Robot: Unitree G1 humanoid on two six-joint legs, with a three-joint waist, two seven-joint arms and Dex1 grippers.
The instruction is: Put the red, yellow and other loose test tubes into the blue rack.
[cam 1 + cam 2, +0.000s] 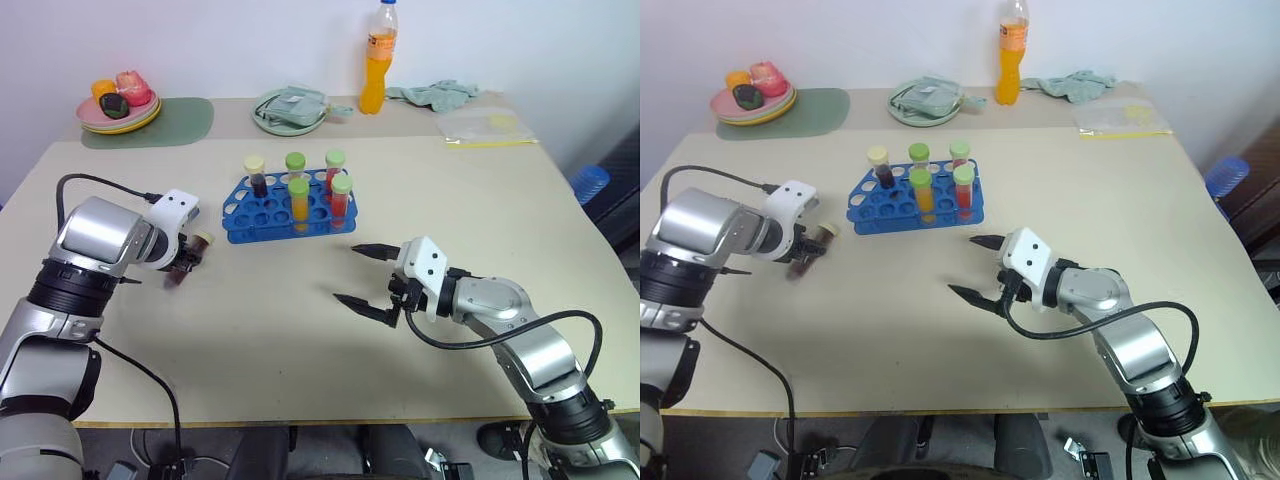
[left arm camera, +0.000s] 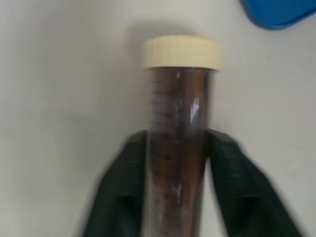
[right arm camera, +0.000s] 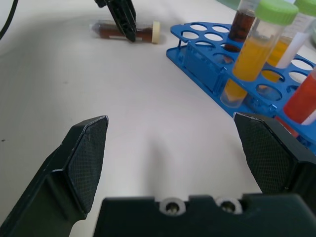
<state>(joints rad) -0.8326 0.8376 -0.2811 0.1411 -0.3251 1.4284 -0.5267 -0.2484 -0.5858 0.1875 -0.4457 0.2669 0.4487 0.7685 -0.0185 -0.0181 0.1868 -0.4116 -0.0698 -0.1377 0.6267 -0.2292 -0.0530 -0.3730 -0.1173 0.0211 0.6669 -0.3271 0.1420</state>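
— While the clear capped tube of dark brown liquid with its cream screw cap lies on the pale tabletop to the left of the bright blue plastic rack with rows of round holes, why is the left gripper angled down over it?

— Its two black fingers are clamped on the tube's body from either side, below the cap, so the tube can probably be lifted and turned upright. The cap points toward the rack, which lies near but apart from it.

— And the rack itself?

— Five tubes already stand in it, caps up: a brown one with a cream cap at the back, then yellow and red ones with green caps. Empty holes remain along the near and left side, likely room for this last loose tube.

— What is the right gripper doing, right of the rack?

— It hovers over bare table in front of the rack, fingers spread wide and grasping nothing, apparently keeping clear.
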